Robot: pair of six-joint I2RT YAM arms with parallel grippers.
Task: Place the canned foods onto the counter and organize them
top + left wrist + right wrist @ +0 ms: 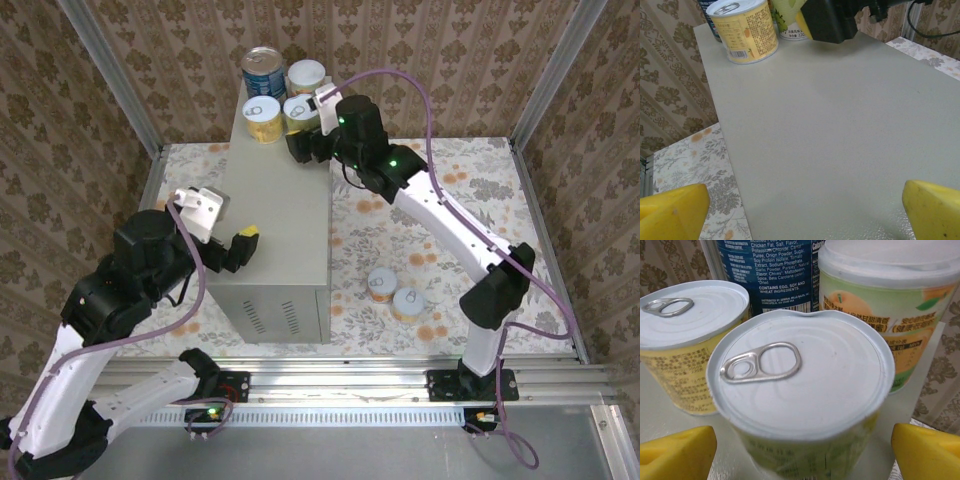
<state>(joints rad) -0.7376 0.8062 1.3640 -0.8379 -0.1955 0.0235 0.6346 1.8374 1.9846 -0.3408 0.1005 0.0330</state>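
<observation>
Front tin (800,405): it stands at the far end of the counter (285,220), clustered with the blue-labelled can (263,65) and two other short tins.
Axis: upright, long axis vertical, pull-tab lid facing up.
Progress: four cans are up. The two floor tins (381,284) stand upright on the floral floor (450,190) for you to fetch.
Right gripper (802,455): your jaws are spread astride the front tin and seem not quite to touch it.
Left gripper (805,207): jaws wide apart, holding nothing, over the counter's bare near part.
</observation>
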